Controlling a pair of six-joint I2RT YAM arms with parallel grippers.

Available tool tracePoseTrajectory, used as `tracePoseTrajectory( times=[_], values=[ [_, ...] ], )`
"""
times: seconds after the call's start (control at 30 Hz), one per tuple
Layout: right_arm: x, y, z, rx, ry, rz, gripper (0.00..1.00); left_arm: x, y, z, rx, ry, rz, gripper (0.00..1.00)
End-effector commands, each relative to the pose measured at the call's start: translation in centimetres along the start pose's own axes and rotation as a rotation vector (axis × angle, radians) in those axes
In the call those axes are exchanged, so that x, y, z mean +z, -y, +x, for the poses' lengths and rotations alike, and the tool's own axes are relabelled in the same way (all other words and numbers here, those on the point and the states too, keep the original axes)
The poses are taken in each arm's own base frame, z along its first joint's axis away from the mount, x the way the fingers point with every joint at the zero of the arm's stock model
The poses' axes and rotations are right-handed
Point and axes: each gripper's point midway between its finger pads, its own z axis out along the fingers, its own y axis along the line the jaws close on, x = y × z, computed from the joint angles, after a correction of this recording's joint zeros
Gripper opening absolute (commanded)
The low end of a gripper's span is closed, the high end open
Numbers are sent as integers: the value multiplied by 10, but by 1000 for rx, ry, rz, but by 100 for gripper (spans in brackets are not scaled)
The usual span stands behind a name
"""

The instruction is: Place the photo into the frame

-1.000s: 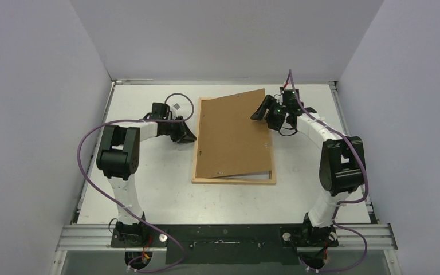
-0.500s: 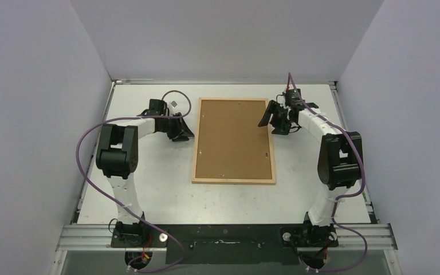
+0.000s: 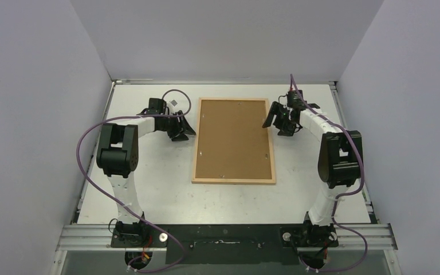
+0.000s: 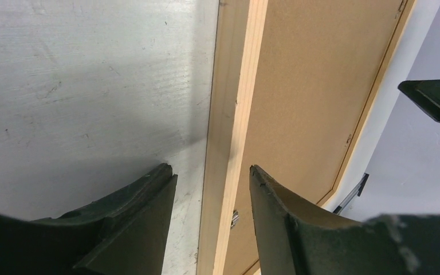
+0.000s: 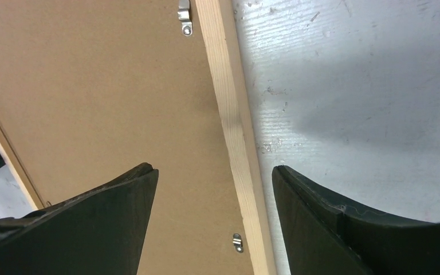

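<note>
Brown fibreboard backing (image 3: 234, 137) sits flat inside the thin pale-wood frame (image 3: 234, 180), face down mid-way across the scuffed white table (image 3: 149, 172). Jaws spread apart, the left gripper (image 3: 190, 129) (image 4: 211, 171) and right gripper (image 3: 272, 121) (image 5: 212, 172) each straddle a long side rail.

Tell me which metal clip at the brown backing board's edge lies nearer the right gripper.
The larger silver clip at the top of the right wrist view; the smaller clip lies farther away.

Backing board (image 3: 234, 139) fills frame (image 3: 234, 181); anything under it hidden. Both wrist views crop frame at picture edges.
</note>
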Motion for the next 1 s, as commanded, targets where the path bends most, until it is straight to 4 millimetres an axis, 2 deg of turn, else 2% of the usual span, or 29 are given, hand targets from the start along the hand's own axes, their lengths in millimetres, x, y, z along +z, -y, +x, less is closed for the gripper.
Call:
tracePoseTrajectory(
  times=[0.0,0.3,0.43,0.5,0.67,0.8,0.9,0.97],
  values=[
    [19,4,8,33,-27,-12,75,5,11,-9,28,15,31,49],
    [31,-5,28,26,-91,-59,74,12,16,3,-6,-13,36,48],
    [37,-17,41,5,-117,-85,72,12,20,6,-39,-25,63,45],
    [40,-25,50,-16,-134,-91,71,9,15,3,-64,-19,56,44],
    [40,-46,63,-52,-135,-108,69,-2,9,1,-55,-5,41,41],
    [34,-56,69,-113,-115,-79,69,-17,-1,8,-10,0,-43,41],
    [28,-55,70,-163,-83,-24,70,-29,-7,14,12,17,-99,41],
    [21,-45,66,-190,-52,59,71,-36,-12,17,20,28,-135,42]
  ],
)
